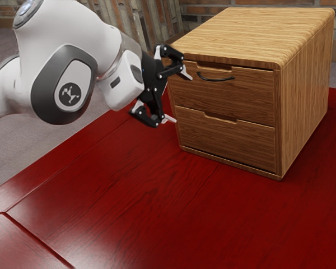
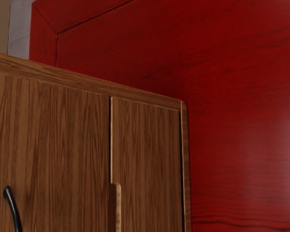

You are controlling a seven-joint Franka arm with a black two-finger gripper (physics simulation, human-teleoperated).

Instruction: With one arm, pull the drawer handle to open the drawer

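Hovering spread wide beside the cabinet's (image 1: 302, 84) front, the pincer (image 1: 178, 96) should clamp the thin, rigid black handle (image 1: 215, 78) mid-span; the wooden drawer (image 1: 241, 92) probably slides stiffly.

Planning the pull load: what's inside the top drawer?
Nothing inside shows. The top drawer is shut, its wooden front covering the interior; only the black handle shows on the front. The open pincer hovers beside the cabinet, not yet on the handle.
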